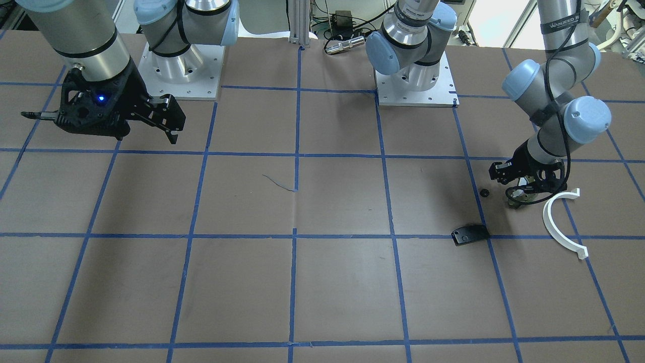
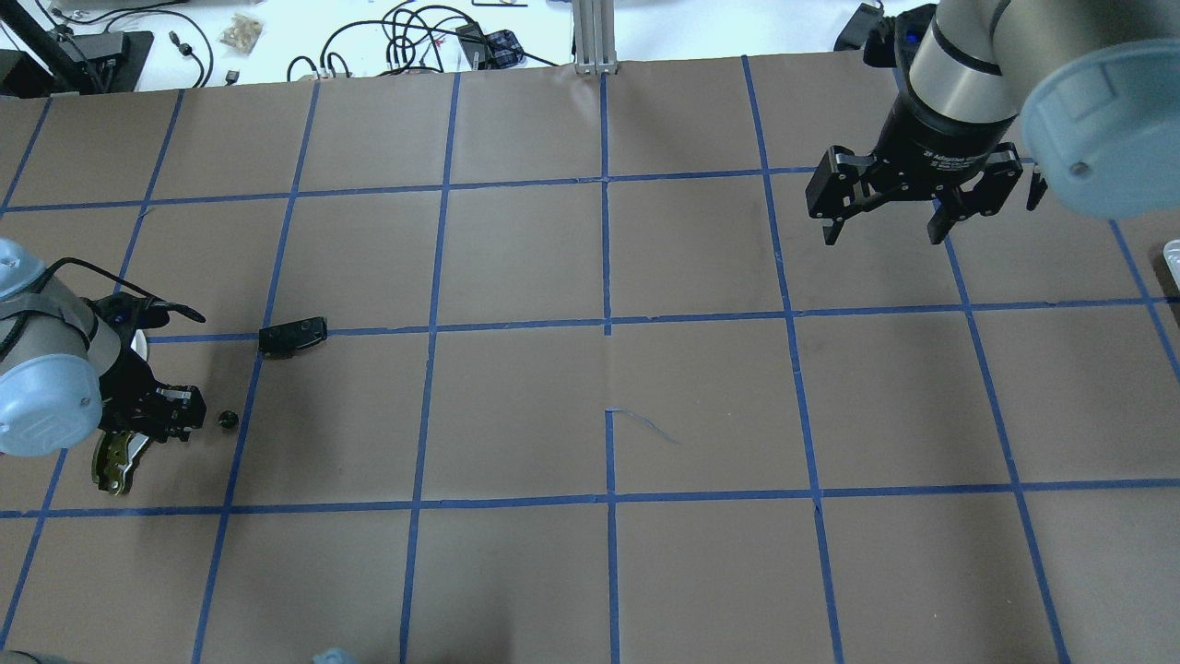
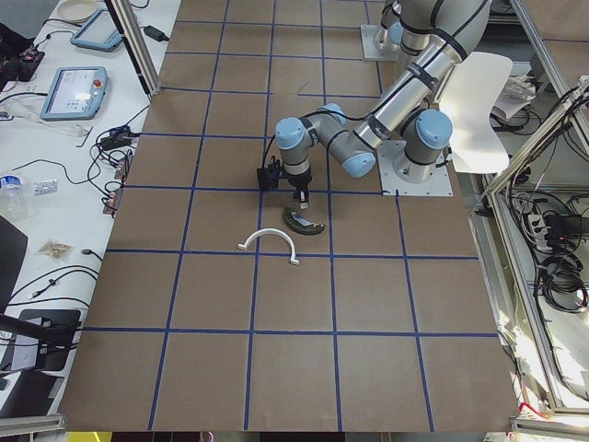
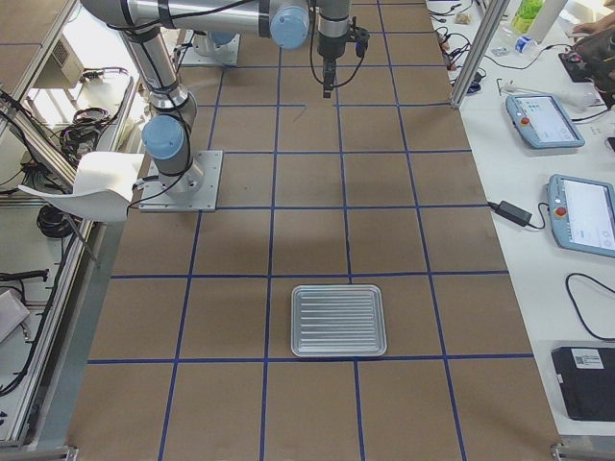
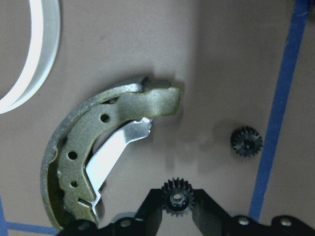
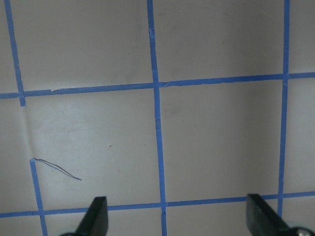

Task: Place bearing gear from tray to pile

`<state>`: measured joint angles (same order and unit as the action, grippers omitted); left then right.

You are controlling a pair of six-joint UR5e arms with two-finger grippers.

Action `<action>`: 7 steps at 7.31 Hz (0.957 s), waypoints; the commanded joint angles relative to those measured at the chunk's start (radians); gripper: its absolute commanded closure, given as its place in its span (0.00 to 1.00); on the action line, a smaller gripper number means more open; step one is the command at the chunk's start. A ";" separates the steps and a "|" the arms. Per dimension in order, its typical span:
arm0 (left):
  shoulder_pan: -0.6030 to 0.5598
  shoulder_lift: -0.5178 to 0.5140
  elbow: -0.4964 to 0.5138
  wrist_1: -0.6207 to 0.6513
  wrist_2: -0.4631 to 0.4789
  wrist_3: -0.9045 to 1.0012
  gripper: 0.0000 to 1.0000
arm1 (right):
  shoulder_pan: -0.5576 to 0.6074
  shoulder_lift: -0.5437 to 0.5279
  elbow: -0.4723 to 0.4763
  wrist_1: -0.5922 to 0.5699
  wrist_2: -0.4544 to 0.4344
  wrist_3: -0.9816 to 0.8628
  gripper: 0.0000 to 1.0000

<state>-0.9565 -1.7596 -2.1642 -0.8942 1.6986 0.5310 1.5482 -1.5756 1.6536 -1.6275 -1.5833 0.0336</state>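
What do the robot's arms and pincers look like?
The left arm and right arm are shiny silver tubes with pale blue round caps at the joints. A black cable is strapped along the left one. The left pincer and right pincer are black with two fingers each. A small blue light glows by the right pincer.

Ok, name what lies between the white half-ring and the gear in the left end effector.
The olive-green brake shoe lies between the white half-ring and the bearing gear in the left end effector; the left wrist view shows it.
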 commanded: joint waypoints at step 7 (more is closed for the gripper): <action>-0.036 0.034 0.033 -0.015 -0.062 -0.002 0.00 | 0.006 -0.004 0.000 0.024 0.008 -0.003 0.00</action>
<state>-0.9710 -1.7601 -2.1512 -0.8943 1.6431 0.5298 1.5538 -1.5810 1.6536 -1.6034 -1.5784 0.0325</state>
